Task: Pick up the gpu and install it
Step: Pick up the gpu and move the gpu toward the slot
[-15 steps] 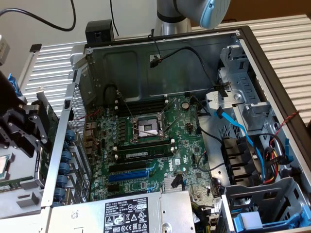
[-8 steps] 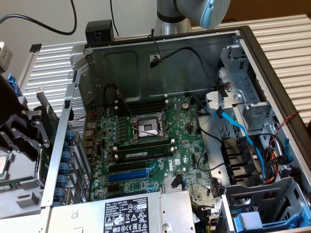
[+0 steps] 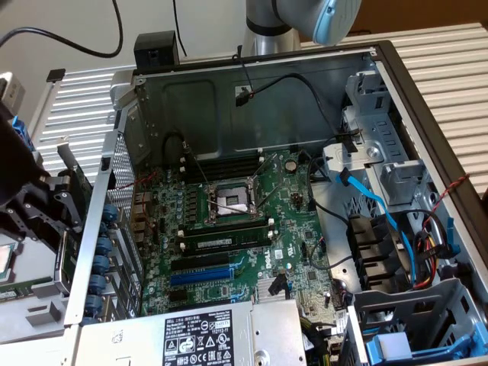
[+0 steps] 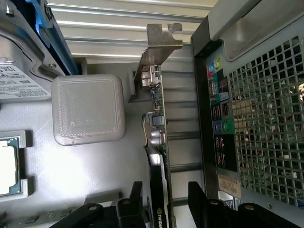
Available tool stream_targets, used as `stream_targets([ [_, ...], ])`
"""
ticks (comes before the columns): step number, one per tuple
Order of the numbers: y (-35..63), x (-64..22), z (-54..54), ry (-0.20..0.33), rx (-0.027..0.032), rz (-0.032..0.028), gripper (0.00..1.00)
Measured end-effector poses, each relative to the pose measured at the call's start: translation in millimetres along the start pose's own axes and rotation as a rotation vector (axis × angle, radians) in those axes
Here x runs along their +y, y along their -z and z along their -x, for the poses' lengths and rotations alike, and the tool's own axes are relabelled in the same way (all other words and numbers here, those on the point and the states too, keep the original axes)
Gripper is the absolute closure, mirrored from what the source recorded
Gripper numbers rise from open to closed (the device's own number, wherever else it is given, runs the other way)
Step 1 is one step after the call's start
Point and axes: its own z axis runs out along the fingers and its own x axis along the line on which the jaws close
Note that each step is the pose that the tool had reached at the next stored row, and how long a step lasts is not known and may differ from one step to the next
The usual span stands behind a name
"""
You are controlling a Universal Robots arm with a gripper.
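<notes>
– Gripper (image 4: 166,194) first, since it sits closest to us: its black fingers (image 4: 202,206) stand wide apart, one on either side of the gpu (image 4: 159,156), with a gap showing on the case side. We read it as open, holding nothing.
– Agreed. Now from the big things down. We have the computer case (image 3: 229,99) lying open, the motherboard (image 3: 229,221) flat inside it, and the blue slots (image 3: 202,273) near the power supply (image 3: 191,335) bare.
– And the card is outside all that?
– Yes. We find it standing on edge over the grey tray (image 4: 71,175), just beside the case's rear port panel (image 4: 219,118). Its silver bracket (image 4: 161,40) is at the end away from the fingers. A square pad (image 4: 88,109) lies on its other side.
– Then we judge we are at the pick-up: placed around the card, not yet closed on it, and the install not begun.
– What does the grasp call for?
– We think the fingers must meet the two flat faces squarely, well short of the bracket, and keep off the case wall so close by.
</notes>
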Motion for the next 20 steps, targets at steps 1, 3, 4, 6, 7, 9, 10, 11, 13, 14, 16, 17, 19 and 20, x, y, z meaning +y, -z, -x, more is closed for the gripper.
stream_targets([
  [1,-1.6,1.3,-0.4,0.000,0.0000,0.0015,0.49],
  [3,-4.1,2.1,-1.0,-0.001,-0.0001,0.0043,0.49],
  [4,-5.4,2.6,-1.3,-0.001,-0.0004,0.0056,0.49],
  [6,-8.2,3.8,-2.0,-0.002,-0.0003,0.0087,0.49],
  [7,-8.6,4.1,-2.0,-0.002,-0.0003,0.0090,0.49],
  [9,-8.6,4.1,-2.1,-0.002,-0.0002,0.0091,0.49],
  [10,-8.6,4.1,-2.1,-0.002,-0.0003,0.0092,0.49],
  [11,-8.7,4.2,-2.1,-0.002,-0.0003,0.0092,0.49],
  [13,-8.7,4.2,-2.1,-0.002,-0.0004,0.0092,0.49],
  [14,-8.7,4.2,-2.1,-0.002,-0.0004,0.0092,0.49],
  [16,-8.7,4.2,-2.1,-0.002,-0.0004,0.0092,0.49],
  [17,-8.7,4.2,-2.1,-0.002,-0.0004,0.0092,0.49],
  [19,-8.7,4.2,-2.1,-0.002,-0.0004,0.0092,0.58],
  [20,-8.6,4.2,-2.2,-0.002,-0.0001,0.0092,0.58],
])
